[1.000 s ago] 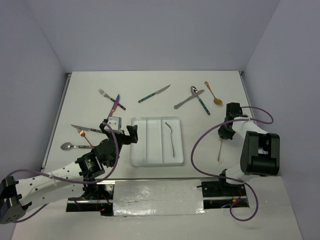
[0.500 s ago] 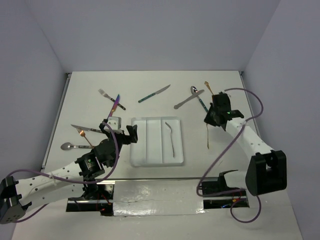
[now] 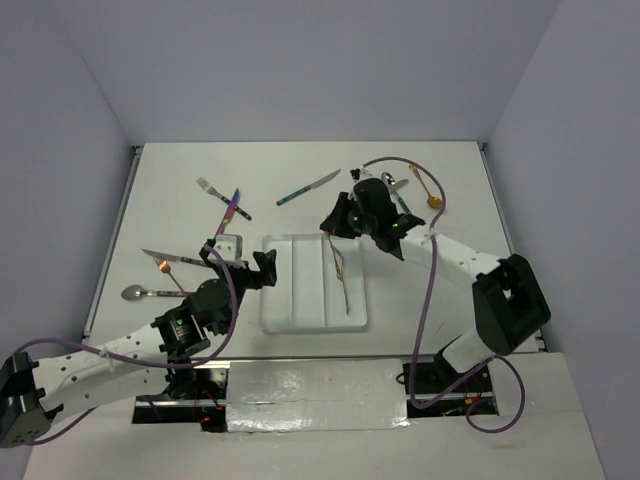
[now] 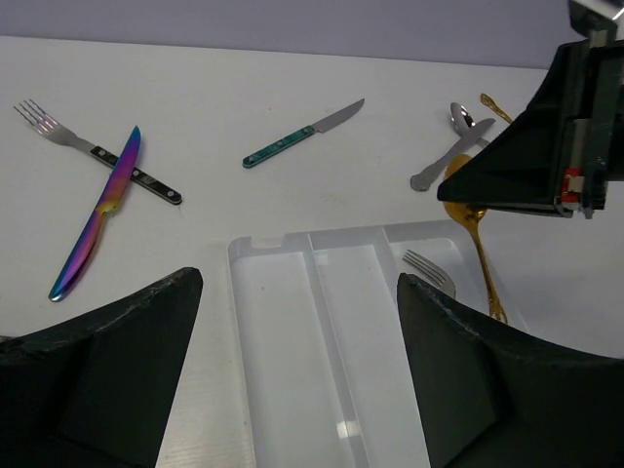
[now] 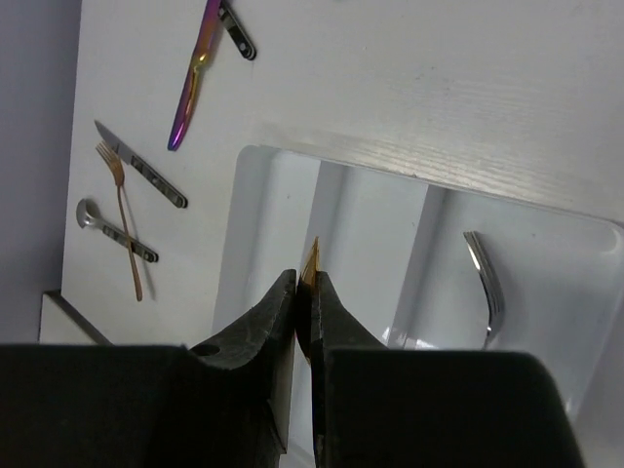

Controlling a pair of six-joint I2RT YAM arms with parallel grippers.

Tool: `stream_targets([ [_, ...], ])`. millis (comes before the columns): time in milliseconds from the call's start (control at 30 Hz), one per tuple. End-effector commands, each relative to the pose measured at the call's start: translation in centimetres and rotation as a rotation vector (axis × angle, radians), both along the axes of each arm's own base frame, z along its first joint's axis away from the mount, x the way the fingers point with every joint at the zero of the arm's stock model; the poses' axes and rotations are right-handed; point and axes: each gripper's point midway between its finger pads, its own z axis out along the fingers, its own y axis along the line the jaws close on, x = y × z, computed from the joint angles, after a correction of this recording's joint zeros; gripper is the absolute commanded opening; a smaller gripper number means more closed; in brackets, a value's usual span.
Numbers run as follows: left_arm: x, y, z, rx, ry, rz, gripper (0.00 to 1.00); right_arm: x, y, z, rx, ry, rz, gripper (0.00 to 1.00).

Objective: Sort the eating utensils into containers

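"Gold utensil (image 5: pixel 312 255) pinched in the right end effector (image 5: pixel 304 283)?"

"Yes, dangling over the white tray (image 3: pixel 280 300), near the silver fork (image 3: pixel 346 295). Its long axis roughly follows the compartments. The left end effector (image 4: pixel 297 283) gapes wide beside the tray."

In the right wrist view, the gold utensil (image 5: pixel 312 255) is almost wholly hidden between the fingers of the right gripper (image 5: pixel 305 281) at centre frame, and one end of the silver fork (image 5: pixel 485 278) is covered at lower right. In the left wrist view, the white tray (image 4: pixel 273 331) is cut off by the bottom edge.
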Motion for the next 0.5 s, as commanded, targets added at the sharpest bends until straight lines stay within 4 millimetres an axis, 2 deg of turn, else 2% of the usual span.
stream_targets([
  [0,0.3,-0.3,1.0,-0.019,-0.03,0.005,0.93,1.7,3.4,3.2,0.13,-0.068,0.019,0.0],
  [33,0.4,-0.4,0.9,-0.013,-0.029,0.005,0.93,1.9,4.3,2.3,0.135,-0.053,0.023,0.0],
  [100,0.5,-0.6,0.8,-0.006,-0.026,0.005,0.93,1.6,6.2,1.9,0.163,-0.019,0.048,0.0],
  [133,0.6,-0.7,0.5,0.004,-0.019,0.006,0.93,1.6,6.9,0.5,0.165,0.03,0.035,0.0],
  [167,0.6,-0.7,0.5,0.008,-0.015,0.008,0.93,1.1,8.0,0.2,0.172,0.048,0.047,0.0],
  [233,0.7,-0.8,0.4,0.018,-0.007,0.011,0.93,0.9,8.8,-0.8,0.185,0.075,0.039,0.0],
  [267,0.7,-0.9,0.5,0.016,-0.006,0.011,0.93,0.5,9.5,-1.9,0.18,0.102,0.038,0.0],
  [400,0.6,-0.7,0.6,0.01,-0.011,0.014,0.93,0.2,9.4,-5.1,0.116,0.157,-0.016,0.0],
  [467,0.6,-0.5,0.7,0.002,-0.014,0.014,0.93,0.1,9.3,-5.8,0.114,0.169,-0.041,0.0],
])
